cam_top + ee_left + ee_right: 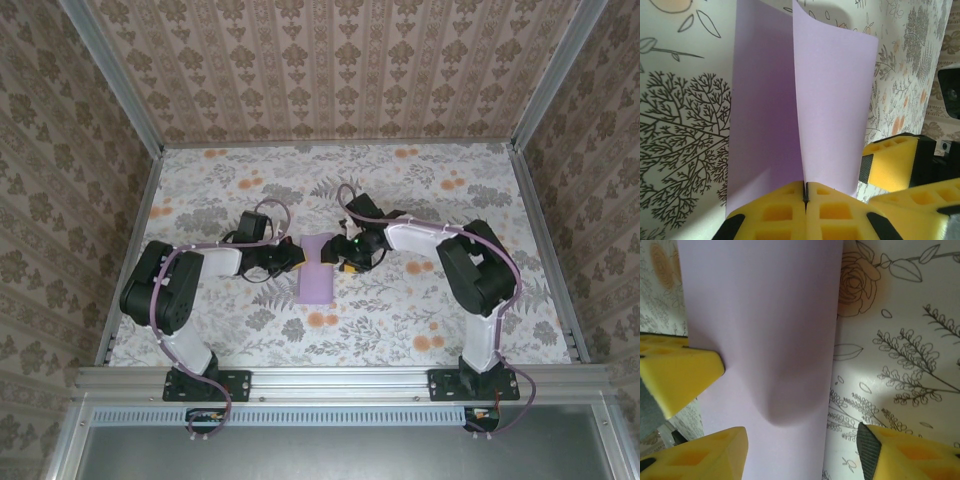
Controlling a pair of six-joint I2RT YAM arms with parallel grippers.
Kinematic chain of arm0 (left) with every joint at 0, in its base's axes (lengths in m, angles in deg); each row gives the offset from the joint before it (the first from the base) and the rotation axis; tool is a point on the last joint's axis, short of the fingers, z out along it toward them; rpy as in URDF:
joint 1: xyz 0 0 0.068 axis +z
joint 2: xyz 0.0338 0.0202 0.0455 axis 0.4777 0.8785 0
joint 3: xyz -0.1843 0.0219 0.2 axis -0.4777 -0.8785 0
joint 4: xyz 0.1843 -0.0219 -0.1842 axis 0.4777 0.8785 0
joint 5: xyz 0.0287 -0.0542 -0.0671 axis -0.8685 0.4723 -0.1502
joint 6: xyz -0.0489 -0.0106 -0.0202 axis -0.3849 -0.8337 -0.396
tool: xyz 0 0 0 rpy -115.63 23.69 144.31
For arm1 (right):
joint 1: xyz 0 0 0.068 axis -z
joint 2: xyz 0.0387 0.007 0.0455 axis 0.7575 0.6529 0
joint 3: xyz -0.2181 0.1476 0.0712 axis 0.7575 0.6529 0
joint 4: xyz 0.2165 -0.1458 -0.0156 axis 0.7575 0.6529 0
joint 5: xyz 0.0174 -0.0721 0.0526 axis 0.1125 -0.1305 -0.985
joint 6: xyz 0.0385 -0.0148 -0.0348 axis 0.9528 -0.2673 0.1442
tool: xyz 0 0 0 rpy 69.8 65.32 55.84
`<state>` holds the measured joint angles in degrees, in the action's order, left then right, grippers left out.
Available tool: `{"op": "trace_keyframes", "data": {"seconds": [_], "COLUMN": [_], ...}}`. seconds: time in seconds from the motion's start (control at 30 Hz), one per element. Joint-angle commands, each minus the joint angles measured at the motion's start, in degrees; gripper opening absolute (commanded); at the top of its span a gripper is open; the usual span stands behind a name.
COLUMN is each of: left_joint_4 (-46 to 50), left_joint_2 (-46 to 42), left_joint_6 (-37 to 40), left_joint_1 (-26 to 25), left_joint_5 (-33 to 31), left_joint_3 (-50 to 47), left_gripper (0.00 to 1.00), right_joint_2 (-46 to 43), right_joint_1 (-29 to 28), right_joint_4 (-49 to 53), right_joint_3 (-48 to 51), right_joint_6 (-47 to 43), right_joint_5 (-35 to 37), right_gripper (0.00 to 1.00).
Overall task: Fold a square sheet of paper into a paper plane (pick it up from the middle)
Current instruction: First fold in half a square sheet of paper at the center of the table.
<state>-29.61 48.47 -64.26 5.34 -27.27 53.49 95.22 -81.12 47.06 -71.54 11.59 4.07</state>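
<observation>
square sheet of paper (318, 272) | between left jaws and right jaws

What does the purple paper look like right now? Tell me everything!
The purple paper is plain, thin and lavender, with no marks. It is doubled over into a long narrow shape lying near the middle of the flowery table. One layer curls up off the other, and the left gripper pinches its edge.

Count: 1 square sheet of paper (316, 270), lavender, one piece. Arms: 2, the left arm (165, 290) and the right arm (480, 275), with 1 gripper each (left gripper (297, 256), right gripper (340, 262)), 4 yellow finger pads (775, 212) in all. Floral tabletop (420, 200): 1.
</observation>
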Motion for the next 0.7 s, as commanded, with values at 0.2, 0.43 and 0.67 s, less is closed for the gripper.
{"op": "trace_keyframes", "data": {"seconds": [0.2, 0.43, 0.67], "left_joint_4": [5.0, 12.2, 16.9], "left_joint_2": [-1.9, -6.7, -11.6], "left_joint_6": [1.7, 3.7, 6.0], "left_joint_1": [0.6, 2.9, 6.8], "left_joint_5": [-1.0, -4.5, -7.8], "left_joint_3": [1.3, 2.7, 2.2], "left_gripper": [0.16, 0.37, 0.51], "right_joint_2": [4.0, 6.0, 8.2], "right_joint_1": [-1.1, -1.7, -2.2], "right_joint_4": [6.5, 7.1, 7.5], "right_joint_3": [-3.1, -1.7, -1.9], "right_joint_6": [-0.7, 1.4, 3.9], "right_joint_5": [5.3, 10.4, 11.5], "right_gripper": [0.5, 0.46, 0.48]}}
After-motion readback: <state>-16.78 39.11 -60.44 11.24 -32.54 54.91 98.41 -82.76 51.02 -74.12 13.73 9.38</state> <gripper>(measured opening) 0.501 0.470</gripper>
